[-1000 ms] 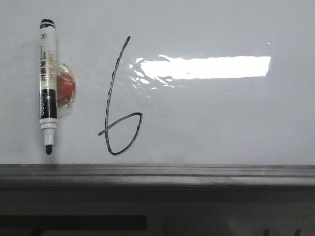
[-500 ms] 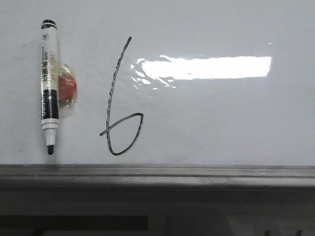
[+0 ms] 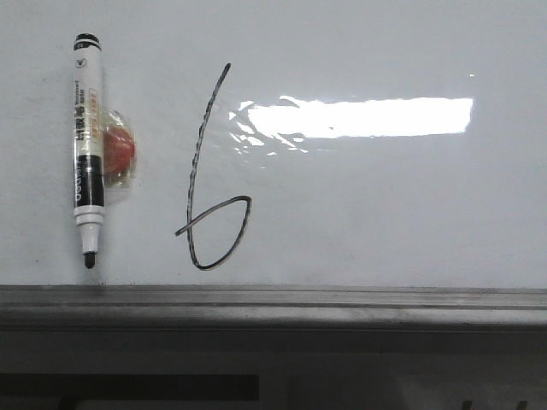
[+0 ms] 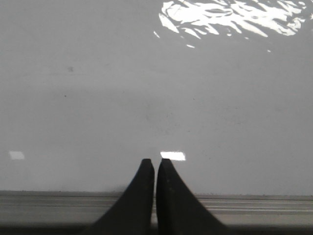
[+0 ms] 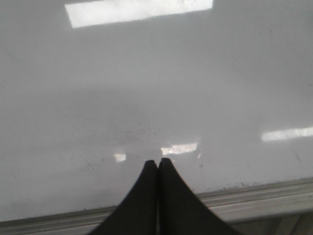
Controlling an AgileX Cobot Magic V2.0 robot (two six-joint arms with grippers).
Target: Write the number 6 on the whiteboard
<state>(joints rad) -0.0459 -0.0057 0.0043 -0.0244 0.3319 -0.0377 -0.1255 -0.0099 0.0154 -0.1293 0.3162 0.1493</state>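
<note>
On the whiteboard (image 3: 385, 213), far left in the front view, a marker (image 3: 87, 145) lies beside a red object (image 3: 118, 154); right of them stands the number 6 (image 3: 208, 179), all sitting slightly further right than a second ago. Only the wrist views show the grippers: the left gripper (image 4: 155, 164) and right gripper (image 5: 158, 163), each with fingertips pressed together holding nothing, above the board near its grey ledge (image 4: 254, 203).

The left arm's black, tapered, two-fingered gripper (image 4: 155, 166) is seen with its fingertips pressed together and nothing held between them, and the right arm's matching black gripper (image 5: 157, 165) is likewise closed and empty, while neither arm is caught by the front view.
</note>
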